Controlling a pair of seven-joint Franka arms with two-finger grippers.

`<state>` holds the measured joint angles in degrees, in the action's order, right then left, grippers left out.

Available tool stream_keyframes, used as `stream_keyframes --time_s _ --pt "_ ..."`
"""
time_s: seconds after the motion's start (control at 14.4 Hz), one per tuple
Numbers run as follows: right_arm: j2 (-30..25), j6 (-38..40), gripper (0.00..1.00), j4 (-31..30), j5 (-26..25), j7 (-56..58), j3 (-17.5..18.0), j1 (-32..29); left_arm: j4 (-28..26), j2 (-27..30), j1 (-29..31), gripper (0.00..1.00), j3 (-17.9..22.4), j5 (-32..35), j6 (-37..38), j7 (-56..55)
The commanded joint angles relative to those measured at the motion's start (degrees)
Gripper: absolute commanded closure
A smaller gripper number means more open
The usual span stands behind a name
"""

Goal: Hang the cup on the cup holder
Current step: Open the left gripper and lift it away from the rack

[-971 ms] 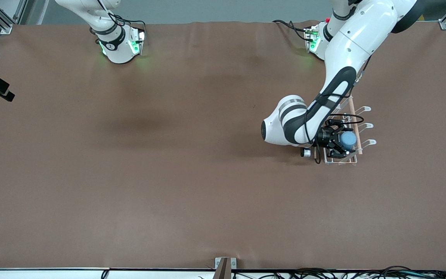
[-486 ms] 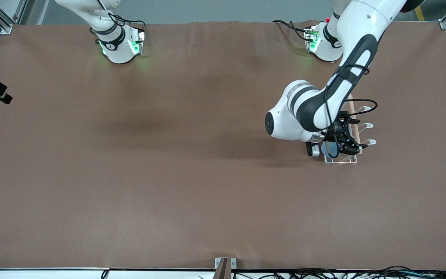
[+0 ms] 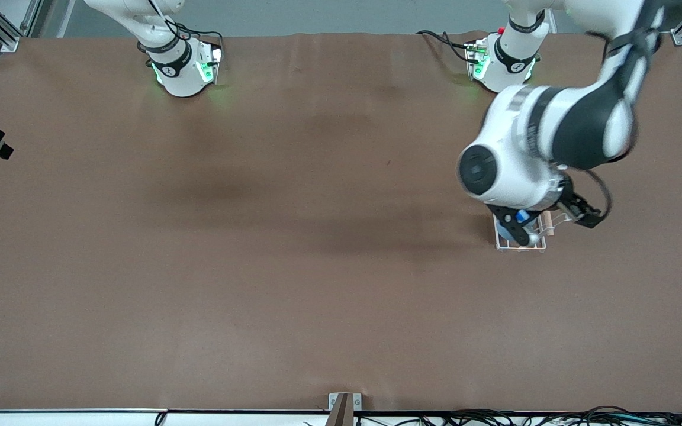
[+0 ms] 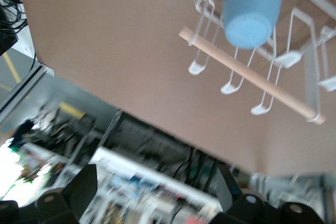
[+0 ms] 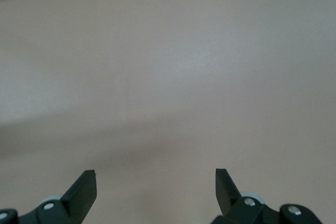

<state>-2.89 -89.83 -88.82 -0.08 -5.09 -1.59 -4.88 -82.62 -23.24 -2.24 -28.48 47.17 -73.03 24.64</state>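
We see the cup hanging upside down on a prong of the cup holder, toward the left arm's end of the tabletop. Our left gripper hovers above it, spread wide and empty. Our right gripper waits, spread wide and empty.

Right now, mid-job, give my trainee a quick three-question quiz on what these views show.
1. True or false: the left gripper grips the cup.
2. The cup sits on: A) the table B) the cup holder C) the right gripper.
3. Fill in: both grippers' fingers are ____.

Key: 1 false, the open fingers are clear of it. 2 B. 3 open.
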Motion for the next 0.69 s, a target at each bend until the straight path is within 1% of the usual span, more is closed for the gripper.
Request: stream_keyframes --time_s 0.0,0.07,0.21,0.28,0.42,0.49,0.62 --pt "0.7 -0.7 0.0 0.58 -0.8 0.52 0.36 -0.39 -0.26 6.26 3.11 0.0 0.17 -8.38 -6.04 -4.32" --pt "0.7 -0.7 0.0 0.58 -0.8 0.52 0.36 -0.39 -0.26 8.11 3.38 0.0 2.26 -13.19 -7.98 -6.95" --pt "0.7 -0.7 0.0 0.58 -0.88 0.52 0.45 -0.39 -0.87 13.72 2.42 0.0 10.33 -24.87 -12.63 -13.1" --pt "0.7 -0.7 0.0 0.66 -0.88 0.52 0.45 -0.48 -0.96 15.66 1.81 0.0 13.5 -29.98 -13.79 -14.17" --pt "0.78 -0.87 0.0 0.75 -0.88 0.52 0.45 -0.3 -1.05 19.09 -0.3 0.0 19.83 -36.68 -13.89 -14.45" --pt "0.96 -0.96 0.0 1.01 -0.8 0.52 0.45 -0.74 -1.48 20.68 -0.91 0.0 22.13 -39.67 -13.8 -14.71" --pt "1.14 -0.96 0.0 1.02 -0.88 0.52 0.45 -0.65 -3.32 23.93 -2.15 0.0 24.69 -41.89 -14.85 -15.33"
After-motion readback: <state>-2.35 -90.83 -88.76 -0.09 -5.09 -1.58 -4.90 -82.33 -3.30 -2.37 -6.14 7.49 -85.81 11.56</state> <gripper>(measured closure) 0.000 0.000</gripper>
